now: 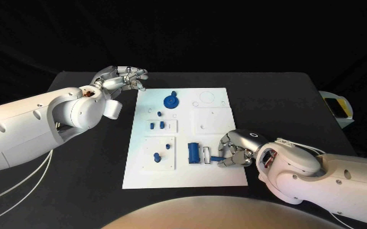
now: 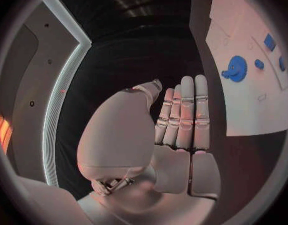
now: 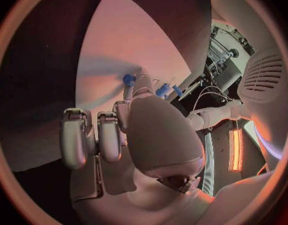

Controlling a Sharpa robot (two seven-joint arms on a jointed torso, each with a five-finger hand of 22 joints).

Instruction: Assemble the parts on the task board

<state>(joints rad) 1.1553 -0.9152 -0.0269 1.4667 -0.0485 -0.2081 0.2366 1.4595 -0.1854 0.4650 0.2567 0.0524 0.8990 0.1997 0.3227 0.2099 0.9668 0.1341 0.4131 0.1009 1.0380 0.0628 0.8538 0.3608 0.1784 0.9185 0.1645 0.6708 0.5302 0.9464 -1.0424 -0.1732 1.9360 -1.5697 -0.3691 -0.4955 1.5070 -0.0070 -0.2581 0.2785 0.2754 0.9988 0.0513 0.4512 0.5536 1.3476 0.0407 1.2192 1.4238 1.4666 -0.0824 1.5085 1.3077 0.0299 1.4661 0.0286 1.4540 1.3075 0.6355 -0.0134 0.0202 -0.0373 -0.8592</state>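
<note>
The white task board [image 1: 210, 175] lies in the middle of the black table. A round blue disc part [image 1: 172, 100] sits at its far end, and the left wrist view shows the same disc [image 2: 236, 67]. Small blue pegs [image 1: 157, 125] stand in the middle plate, and more pegs [image 1: 159, 156] stand in the near plate. A blue cylinder [image 1: 194, 153] lies at the near middle. My right hand [image 1: 238, 148] hovers over the board's near right and pinches a small blue part [image 1: 217, 158] beside the cylinder. My left hand [image 1: 122, 79] hovers off the board's far left corner, fingers straight, holding nothing.
A yellow and black object [image 1: 338, 107] sits at the table's right edge. Bare black table [image 1: 283, 96] stretches to the right of the board and beyond its far end. My left forearm [image 1: 46, 123] lies over the table's left side.
</note>
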